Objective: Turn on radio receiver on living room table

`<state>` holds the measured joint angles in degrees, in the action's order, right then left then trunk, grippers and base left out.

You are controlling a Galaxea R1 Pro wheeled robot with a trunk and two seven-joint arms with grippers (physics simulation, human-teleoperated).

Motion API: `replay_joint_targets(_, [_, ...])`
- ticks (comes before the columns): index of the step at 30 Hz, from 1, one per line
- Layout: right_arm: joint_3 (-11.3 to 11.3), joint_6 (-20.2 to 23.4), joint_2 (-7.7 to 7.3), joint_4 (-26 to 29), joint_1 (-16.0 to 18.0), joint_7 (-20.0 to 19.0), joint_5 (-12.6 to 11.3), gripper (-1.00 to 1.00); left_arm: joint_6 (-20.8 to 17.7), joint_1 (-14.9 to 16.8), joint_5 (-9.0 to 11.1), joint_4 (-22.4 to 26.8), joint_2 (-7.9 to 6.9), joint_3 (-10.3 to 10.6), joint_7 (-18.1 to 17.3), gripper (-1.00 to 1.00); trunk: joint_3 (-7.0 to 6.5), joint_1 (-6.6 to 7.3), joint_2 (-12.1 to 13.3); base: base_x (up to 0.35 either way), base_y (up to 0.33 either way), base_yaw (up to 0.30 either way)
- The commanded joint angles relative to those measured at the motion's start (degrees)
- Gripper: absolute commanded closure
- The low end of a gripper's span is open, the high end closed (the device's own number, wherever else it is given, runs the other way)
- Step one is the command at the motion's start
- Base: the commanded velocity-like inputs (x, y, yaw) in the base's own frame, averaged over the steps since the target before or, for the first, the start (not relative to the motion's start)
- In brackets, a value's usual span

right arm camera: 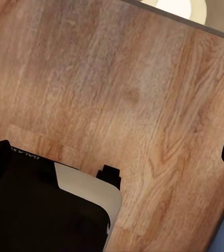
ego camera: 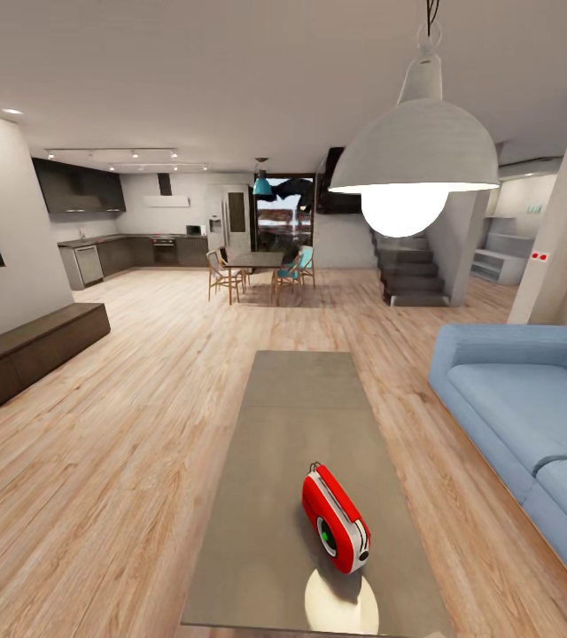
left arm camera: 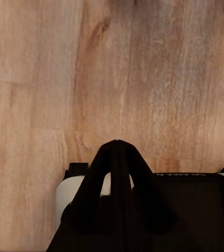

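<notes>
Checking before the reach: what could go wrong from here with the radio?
1. The radio receiver stands on a narrow edge near the table's near end, angled to the head camera; a hard press might tip or slide it.
2. The pendant lamp throws a bright spot just in front of the radio, which could wash out the dial.
3. The left gripper has its fingers together, pointing at the floor; both arms must travel far, so misalignment seems possible.
</notes>
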<state>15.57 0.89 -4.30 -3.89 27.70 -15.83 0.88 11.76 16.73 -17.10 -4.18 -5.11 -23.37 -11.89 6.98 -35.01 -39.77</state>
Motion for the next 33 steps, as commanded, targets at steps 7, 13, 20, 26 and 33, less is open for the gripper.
replay_joint_targets(7, [0.0, 0.0, 0.0, 0.0, 0.0, 0.0, 0.0, -1.0, 0.1, 0.0, -0.2, -0.1, 0.19, 0.0, 0.0, 1.0, 0.0, 0.0, 0.0, 0.0, 0.0, 0.0])
replay_joint_targets(13, [0.0, 0.0, 0.0, 0.0, 0.0, 0.0, 0.0, -1.0, 0.1, 0.0, -0.2, 0.0, -0.18, 0.2, 0.1, 1.0, 0.0, 0.0, 0.0, 0.0, 0.0, 0.0])
replay_joint_targets(20, [0.0, 0.0, 0.0, 0.0, 0.0, 0.0, 0.0, -1.0, 0.2, 0.0, -0.2, 0.2, -0.16, 0.3, 0.1, 1.0, 0.0, 0.0, 0.0, 0.0, 0.0, 0.0])
replay_joint_targets(26, [0.0, 0.0, 0.0, 0.0, 0.0, 0.0, 0.0, -1.0, 0.2, 0.0, -0.2, 0.2, -0.24, 0.4, 0.1, 1.0, 0.0, 0.0, 0.0, 0.0, 0.0, 0.0])
replay_joint_targets(33, [0.0, 0.0, 0.0, 0.0, 0.0, 0.0, 0.0, -1.0, 0.3, 0.0, -0.2, 0.3, -0.3, 0.5, 0.1, 1.0, 0.0, 0.0, 0.0, 0.0, 0.0, 0.0])
